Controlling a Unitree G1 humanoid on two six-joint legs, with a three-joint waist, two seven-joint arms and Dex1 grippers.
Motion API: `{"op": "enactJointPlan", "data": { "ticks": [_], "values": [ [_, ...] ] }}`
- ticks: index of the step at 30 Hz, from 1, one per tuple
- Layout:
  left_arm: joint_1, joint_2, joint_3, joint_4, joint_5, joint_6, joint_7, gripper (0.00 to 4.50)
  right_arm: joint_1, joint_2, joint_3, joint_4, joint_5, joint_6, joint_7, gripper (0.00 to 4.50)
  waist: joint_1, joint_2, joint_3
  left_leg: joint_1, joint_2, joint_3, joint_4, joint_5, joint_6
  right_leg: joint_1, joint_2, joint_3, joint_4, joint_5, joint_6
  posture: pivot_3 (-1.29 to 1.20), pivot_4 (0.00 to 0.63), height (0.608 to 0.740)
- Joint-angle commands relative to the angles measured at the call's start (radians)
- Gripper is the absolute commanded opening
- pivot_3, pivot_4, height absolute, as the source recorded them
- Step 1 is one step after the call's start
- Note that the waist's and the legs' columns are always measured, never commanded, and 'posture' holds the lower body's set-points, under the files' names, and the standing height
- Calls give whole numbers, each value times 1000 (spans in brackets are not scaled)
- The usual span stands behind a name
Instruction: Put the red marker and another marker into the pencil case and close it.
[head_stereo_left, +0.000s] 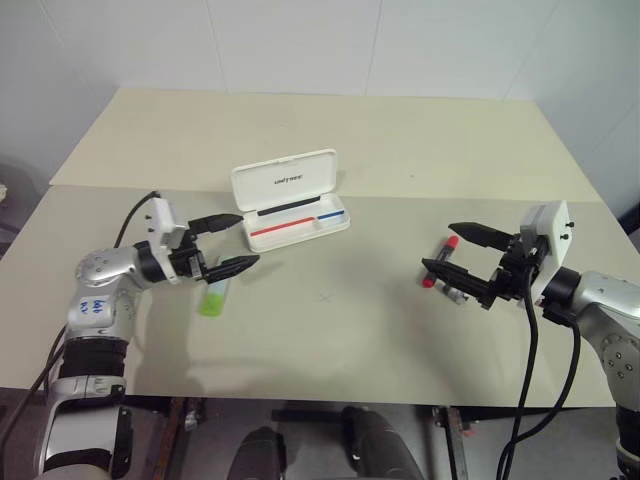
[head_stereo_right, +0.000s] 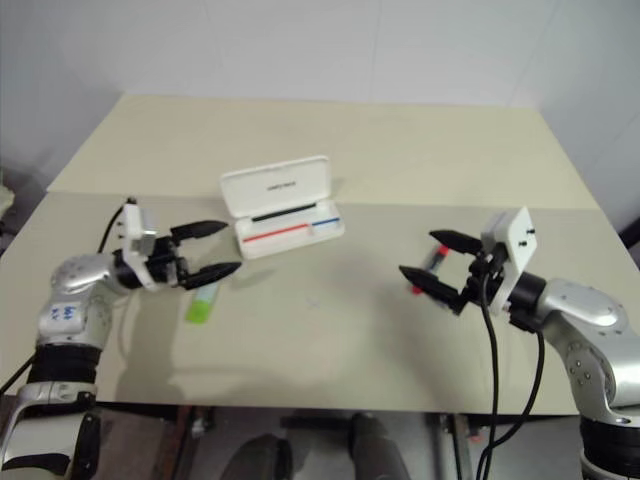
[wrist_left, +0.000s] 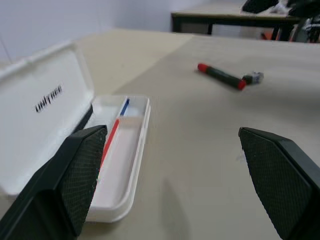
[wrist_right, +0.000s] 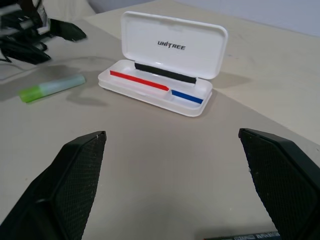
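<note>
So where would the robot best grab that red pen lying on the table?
Probably across the dark middle of the red marker, coming down from above with the open right gripper beside it. The marker lies flat, slim and long, and a small grey stub crowds one capped end.

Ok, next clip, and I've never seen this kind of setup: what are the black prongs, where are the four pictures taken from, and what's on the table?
It is a humanoid robot with two arms. The black prongs are the fingers of its two grippers. The two wide pictures come from cameras in its head, looking down; the two close ones come from a camera on each wrist, looking out between that gripper's fingers. On the beige table lies the pencil case, white and open with its lid raised. The green highlighter lies under the left gripper. The red marker lies beside a small grey stub, by the right gripper. Both grippers are open and hold nothing.
</note>
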Motion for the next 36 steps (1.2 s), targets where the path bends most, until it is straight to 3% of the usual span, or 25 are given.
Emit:
{"op": "enactJointPlan", "data": {
  "ticks": [1, 7, 16, 22, 31, 34, 36],
  "values": [
    [-72, -15, -58, 80, 95, -46, 36, 4474, 9, 0, -7, -25, 17, -18, 13, 4500, 6, 0, 0, 0, 0, 0, 0, 0, 0, 0, 0, 0, 0, 0, 0, 0, 150, 740],
    [-165, -53, -84, 228, 163, -93, 85, 4474, 111, -12, -26, -89, 32, -21, 39, 4500, 14, 0, 0, -1, -1, -1, 0, -1, 1, 0, 2, 0, -1, 0, 0, 0, 150, 740],
    [-294, -76, -142, 422, 246, -134, 41, 4474, 145, 11, -27, -119, 32, -28, -6, 4500, 13, -1, 0, -1, -2, 1, 1, -1, 1, 0, 2, 1, -1, 1, 1, 0, 150, 740],
    [-393, -73, -248, 563, 406, -147, 87, 4474, 163, 16, -22, -122, 26, -43, -19, 4500, 14, -1, 0, -1, -3, 1, 1, -1, 1, 0, 2, 1, -1, 1, 1, 0, 150, 740],
    [-484, -130, -275, 716, 467, -120, 110, 4474, 167, 19, -15, -126, 19, -53, -35, 4500, 12, -1, 0, 1, -4, 1, 1, 2, 6, 1, 3, 4, 0, 4, 1, 0, 150, 740],
    [-498, -136, -281, 739, 487, -117, 133, 3889, 168, 17, -18, -126, 18, -54, -37, 4500, 12, -2, 0, 1, -5, 1, 1, 3, 7, 3, 3, 3, 0, 5, 1, 0, 150, 740],
    [-505, -138, -276, 743, 492, -126, 145, 3244, 169, 14, -19, -127, 17, -57, -39, 4500, 11, -2, 0, 2, -5, 1, 1, 3, 7, 3, 3, 4, 0, 5, 1, 0, 150, 740]
  ]
}}
